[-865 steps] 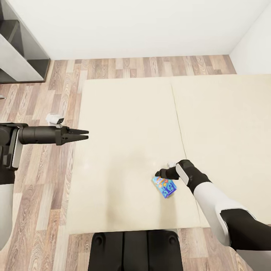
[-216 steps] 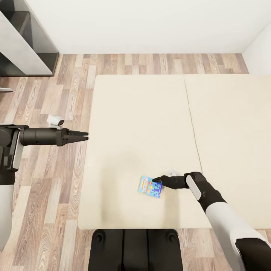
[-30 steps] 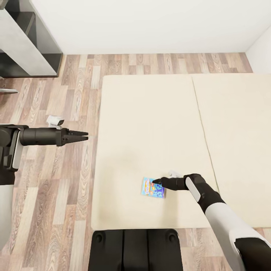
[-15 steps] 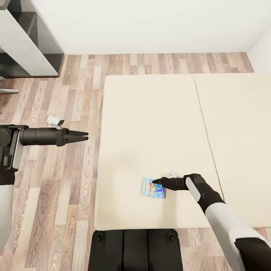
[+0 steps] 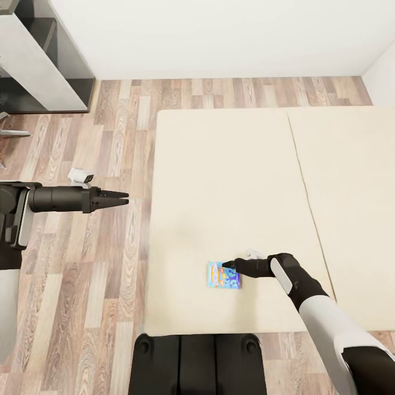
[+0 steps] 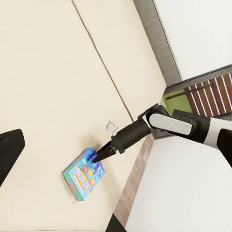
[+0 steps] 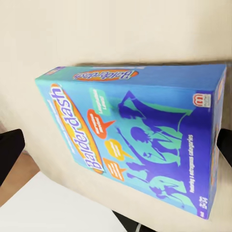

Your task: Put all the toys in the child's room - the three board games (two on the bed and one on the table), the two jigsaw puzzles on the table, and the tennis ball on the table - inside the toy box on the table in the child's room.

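Note:
A blue board game [image 5: 223, 275] with bright print, reading Balderdash [image 7: 130, 140], lies flat on the beige bed [image 5: 219, 181] near its front left corner. My right gripper [image 5: 226, 265] is low over the box's far right corner. It is open, and its two fingertips [image 7: 9, 150] stand at either side of the box in the right wrist view. The left wrist view takes in the same box [image 6: 84, 175] and the right gripper [image 6: 99, 156] from the side. My left gripper [image 5: 125, 197] hangs open over the wood floor, left of the bed, holding nothing.
The mattress seam [image 5: 307, 192] runs front to back right of the box. A grey-and-white shelf unit [image 5: 38, 66] stands at the back left against the white wall. Wood-plank floor [image 5: 99, 274] lies left of the bed. My dark base [image 5: 197, 362] touches the bed's front edge.
The whole picture has shifted, with the bed sliding right in it. The blue box has stayed under my right gripper and now lies nearer the bed's left edge.

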### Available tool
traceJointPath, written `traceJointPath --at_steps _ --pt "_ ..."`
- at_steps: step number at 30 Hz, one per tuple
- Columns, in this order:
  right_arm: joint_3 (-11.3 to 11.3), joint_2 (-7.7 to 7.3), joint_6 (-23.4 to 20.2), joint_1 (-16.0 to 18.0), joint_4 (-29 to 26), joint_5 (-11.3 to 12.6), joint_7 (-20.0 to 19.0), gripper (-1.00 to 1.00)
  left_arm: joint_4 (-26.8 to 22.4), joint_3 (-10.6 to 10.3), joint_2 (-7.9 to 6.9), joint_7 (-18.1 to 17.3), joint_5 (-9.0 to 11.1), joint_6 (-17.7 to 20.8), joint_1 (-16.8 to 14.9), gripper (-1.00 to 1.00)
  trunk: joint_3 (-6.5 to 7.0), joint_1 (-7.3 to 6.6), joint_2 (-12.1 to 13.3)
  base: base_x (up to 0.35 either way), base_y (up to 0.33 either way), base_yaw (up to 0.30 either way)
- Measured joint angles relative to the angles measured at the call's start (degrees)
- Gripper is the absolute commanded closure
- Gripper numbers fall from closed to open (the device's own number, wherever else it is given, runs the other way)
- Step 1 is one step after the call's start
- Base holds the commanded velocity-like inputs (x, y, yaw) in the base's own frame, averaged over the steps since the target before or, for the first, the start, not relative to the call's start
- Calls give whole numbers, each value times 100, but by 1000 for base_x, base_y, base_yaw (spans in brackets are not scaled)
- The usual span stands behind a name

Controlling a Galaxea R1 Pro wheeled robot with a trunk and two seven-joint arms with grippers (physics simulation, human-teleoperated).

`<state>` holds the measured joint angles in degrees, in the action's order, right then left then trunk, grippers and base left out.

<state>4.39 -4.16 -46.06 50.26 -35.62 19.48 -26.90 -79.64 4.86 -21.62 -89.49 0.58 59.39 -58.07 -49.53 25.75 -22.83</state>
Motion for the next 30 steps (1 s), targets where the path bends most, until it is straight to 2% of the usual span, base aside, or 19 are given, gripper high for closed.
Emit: traceJointPath --at_steps 30 --pt "8 0 -18 0 8 18 1 -100 0 9 -4 0 1 0 0 -100 0 0 0 0 69 0"
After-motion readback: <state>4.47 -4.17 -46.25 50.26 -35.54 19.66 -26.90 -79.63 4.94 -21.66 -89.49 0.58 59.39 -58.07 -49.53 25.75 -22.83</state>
